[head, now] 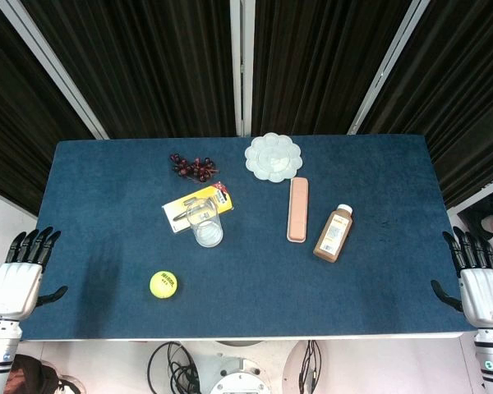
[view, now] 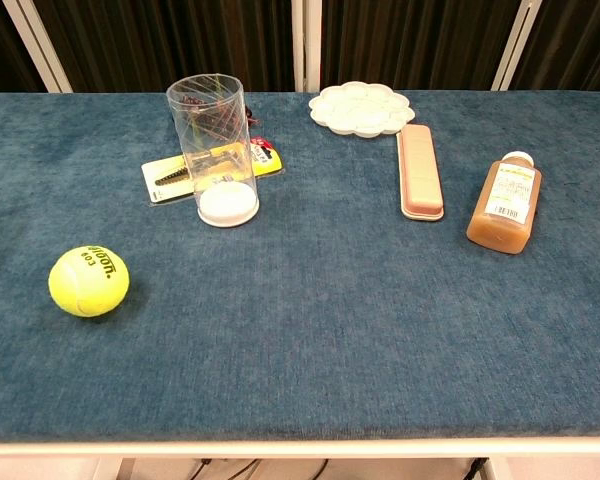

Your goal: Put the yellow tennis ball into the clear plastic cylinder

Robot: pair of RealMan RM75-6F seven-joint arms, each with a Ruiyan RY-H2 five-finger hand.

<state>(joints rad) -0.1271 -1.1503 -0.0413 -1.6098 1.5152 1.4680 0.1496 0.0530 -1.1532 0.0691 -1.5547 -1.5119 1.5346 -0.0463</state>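
While both hands sit off the table edges, left hand (head: 18, 277) and right hand (head: 476, 283) spread wide and holding nothing, the yellow tennis ball (head: 163, 284) lies at about 7 o'clock from the upright clear plastic cylinder (head: 205, 222), well apart.

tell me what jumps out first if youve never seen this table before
The bright yellow tennis ball stands out, alone on the blue table near the front left. Behind it, the clear plastic cylinder stands upright, open end up, just in front of a yellow card. At the table's two sides, the left hand and right hand are open, holding nothing.
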